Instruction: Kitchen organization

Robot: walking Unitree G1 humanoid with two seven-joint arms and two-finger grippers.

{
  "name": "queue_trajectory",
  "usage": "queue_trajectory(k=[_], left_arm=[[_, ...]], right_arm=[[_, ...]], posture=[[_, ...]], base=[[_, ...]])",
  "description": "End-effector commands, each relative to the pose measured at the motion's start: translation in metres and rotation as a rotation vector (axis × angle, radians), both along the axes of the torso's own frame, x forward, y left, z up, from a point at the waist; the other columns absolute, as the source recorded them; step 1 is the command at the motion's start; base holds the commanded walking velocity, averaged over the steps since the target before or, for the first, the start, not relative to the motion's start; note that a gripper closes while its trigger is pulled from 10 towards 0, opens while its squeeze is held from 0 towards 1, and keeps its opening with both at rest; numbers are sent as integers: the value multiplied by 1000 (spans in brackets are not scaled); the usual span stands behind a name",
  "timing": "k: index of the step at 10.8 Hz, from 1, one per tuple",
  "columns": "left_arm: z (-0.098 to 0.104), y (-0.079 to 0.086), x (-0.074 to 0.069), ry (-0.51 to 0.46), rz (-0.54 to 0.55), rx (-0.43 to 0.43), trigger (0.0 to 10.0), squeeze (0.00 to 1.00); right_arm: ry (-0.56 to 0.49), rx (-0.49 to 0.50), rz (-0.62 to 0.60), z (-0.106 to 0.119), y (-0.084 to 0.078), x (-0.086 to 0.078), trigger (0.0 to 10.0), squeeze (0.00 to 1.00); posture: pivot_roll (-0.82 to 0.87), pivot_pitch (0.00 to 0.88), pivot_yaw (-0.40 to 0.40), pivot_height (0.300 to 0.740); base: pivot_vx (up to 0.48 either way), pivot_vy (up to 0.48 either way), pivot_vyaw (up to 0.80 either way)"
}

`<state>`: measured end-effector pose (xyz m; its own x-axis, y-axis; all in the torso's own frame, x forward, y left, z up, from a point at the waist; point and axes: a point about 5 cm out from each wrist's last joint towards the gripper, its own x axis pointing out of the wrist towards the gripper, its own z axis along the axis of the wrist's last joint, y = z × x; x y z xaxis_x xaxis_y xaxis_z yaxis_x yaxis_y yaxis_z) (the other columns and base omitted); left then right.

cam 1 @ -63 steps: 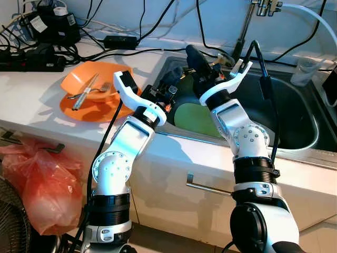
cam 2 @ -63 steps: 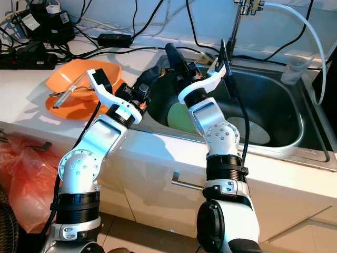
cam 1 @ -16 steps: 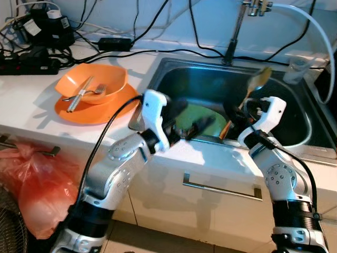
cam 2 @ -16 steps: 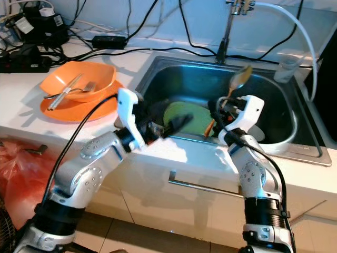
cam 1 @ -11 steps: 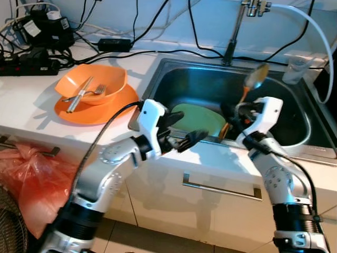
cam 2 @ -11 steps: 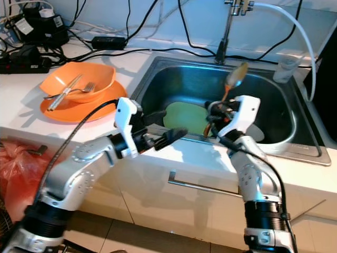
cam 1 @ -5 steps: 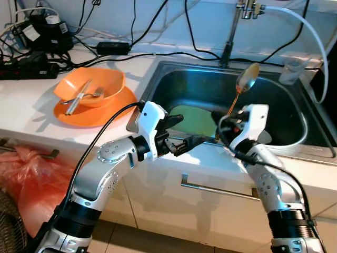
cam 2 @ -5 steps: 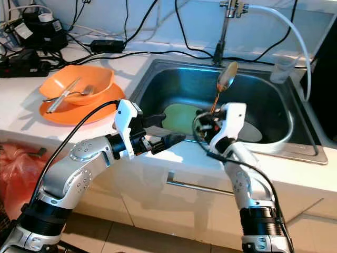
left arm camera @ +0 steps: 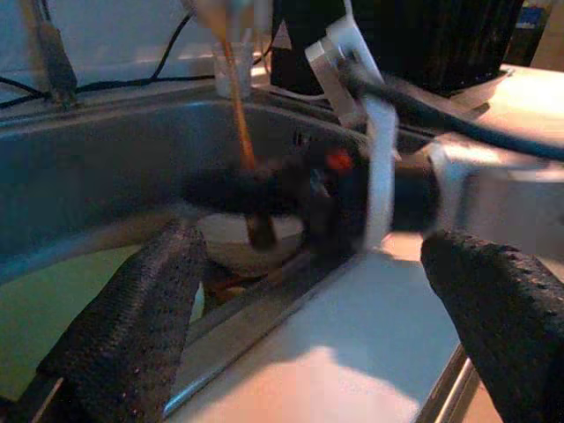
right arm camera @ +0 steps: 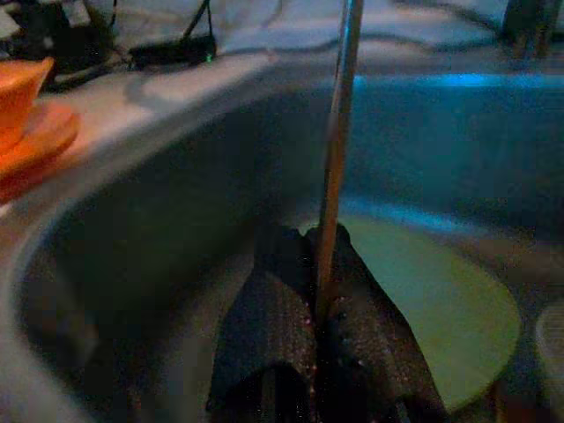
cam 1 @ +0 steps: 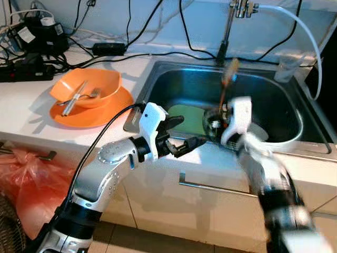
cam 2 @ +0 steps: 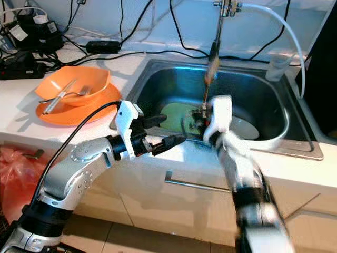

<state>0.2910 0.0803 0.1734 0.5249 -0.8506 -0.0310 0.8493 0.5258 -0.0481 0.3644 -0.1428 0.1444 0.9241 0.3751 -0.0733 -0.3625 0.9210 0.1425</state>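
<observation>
Right claw clenched on the thin orange-brown handle of a long spoon with a metal bowl. Half a second earlier I held it over the front rim of the sink; it had since swung toward my left and a little back, the whole right arm smeared with motion blur. The spoon stood nearly upright, bowl end up, above the stainless steel sink basin. Over the preceding seconds it came down and sideways with the claw, so I judged the pick finished and the carry under way, probably toward the orange stack.

Left claw was spread apart and empty, hovering over the white tabletop edge in front of the sink, much as it had a moment before. In its wrist view the right claw and spoon shaft passed just beyond its fingers.

Spoon: slim shaft, pinched low between the two black pads; the bowl too blurred for detail.

A round pale green plate lay flat in the sink below. An orange bowl holding a fork and other cutlery sat on an orange plate on the tabletop to my left.
</observation>
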Motion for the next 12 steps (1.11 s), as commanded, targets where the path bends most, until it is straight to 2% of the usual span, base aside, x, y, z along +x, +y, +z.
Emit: queue_trajectory(k=[1,3,5,6,7,8,9,10,11,12], left_arm=[[3,1,-1,-14,-2,12,10000,1000],[3,4,-3,-12,10,18,10000,1000],[4,9,-7,-7,22,23,10000,1000],[4,12,-9,-2,28,29,10000,1000],[5,14,-10,0,31,32,10000,1000],[5,14,-10,3,32,34,10000,1000],[5,13,-10,5,28,35,10000,1000],[5,11,-10,8,23,35,10000,1000],[5,11,-10,12,22,35,10000,1000],[5,11,-11,14,22,34,10000,1000]], right_arm=[[-61,-9,-15,19,-4,12,10000,0],[-96,-44,-18,39,-7,30,10000,0],[-79,-56,-20,41,-11,36,10000,0],[-15,-39,-24,31,-16,37,10000,0],[8,-53,-9,24,-17,35,10000,137],[38,-78,8,14,-19,32,10000,129],[55,-92,16,9,-20,30,10000,55],[82,-104,27,3,-22,28,10000,71],[94,-112,43,0,-23,27,10000,318],[96,-108,44,0,-24,27,10000,1000]], posture=[[36,0,23,740],[60,0,17,740],[91,0,15,740],[102,0,17,740],[102,0,20,740],[99,0,22,740],[97,0,24,740],[94,0,24,740],[93,0,24,740],[93,0,24,740]], base=[[0,0,0],[0,0,0],[0,0,0],[0,0,0],[0,0,0],[0,0,0],[0,0,0],[0,0,0],[0,0,0],[0,0,0]])
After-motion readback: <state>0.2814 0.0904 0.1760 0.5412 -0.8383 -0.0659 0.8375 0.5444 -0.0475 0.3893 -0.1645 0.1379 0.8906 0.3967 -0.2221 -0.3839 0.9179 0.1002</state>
